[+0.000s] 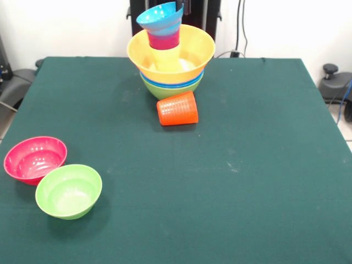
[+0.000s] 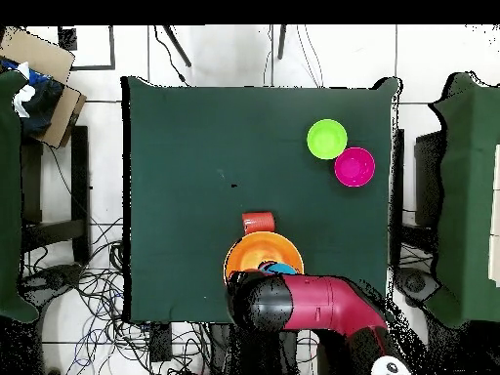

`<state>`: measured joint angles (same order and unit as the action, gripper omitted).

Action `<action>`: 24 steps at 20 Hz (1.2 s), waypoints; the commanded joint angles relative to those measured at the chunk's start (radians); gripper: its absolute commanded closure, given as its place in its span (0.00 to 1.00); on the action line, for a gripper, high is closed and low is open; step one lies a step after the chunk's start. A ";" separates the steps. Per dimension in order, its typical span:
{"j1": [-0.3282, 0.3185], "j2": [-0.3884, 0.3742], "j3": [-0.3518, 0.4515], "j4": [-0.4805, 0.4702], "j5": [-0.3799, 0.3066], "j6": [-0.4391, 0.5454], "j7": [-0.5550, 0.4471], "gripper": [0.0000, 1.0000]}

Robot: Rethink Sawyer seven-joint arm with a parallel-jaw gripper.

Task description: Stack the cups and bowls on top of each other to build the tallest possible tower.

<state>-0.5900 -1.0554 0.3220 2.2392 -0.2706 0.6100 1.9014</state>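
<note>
Standing at the far middle of the green table [image 1: 247,165], the tower [image 1: 171,66] is a nested pile: a green bowl [image 1: 165,91] lowest, blue rims [image 1: 170,83] showing just above it, and the wide orange-yellow bowl [image 1: 190,52] on top of those. Inside the orange-yellow bowl a yellow cup [image 1: 165,59] stands upside down, a purple-pink cup [image 1: 164,39] sits on it, and a small light-blue bowl [image 1: 159,16] rests tilted on the very top, its opening tipped toward the picture's left. Dark gripper [image 1: 180,5] tips touch that light-blue bowl's raised rim at the top edge of the front view; the jaws are closed on the rim. From overhead, the red and black arm [image 2: 312,305] covers part of the pile, leaving an arc of the orange-yellow bowl and a sliver of light blue showing. A ribbed orange-red cup [image 1: 177,109] lies on its side just in front of the tower, touching or nearly touching the green bowl. Well apart, at the near left corner in the front view, a small pink-red bowl [image 1: 34,159] and a small green bowl [image 1: 69,191] sit upright, their rims touching.
</note>
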 commanded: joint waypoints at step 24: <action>0.085 0.035 -0.032 0.018 -0.032 -0.019 0.092 0.00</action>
<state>-0.5563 -1.0673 0.3045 2.2460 -0.2708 0.6100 1.9014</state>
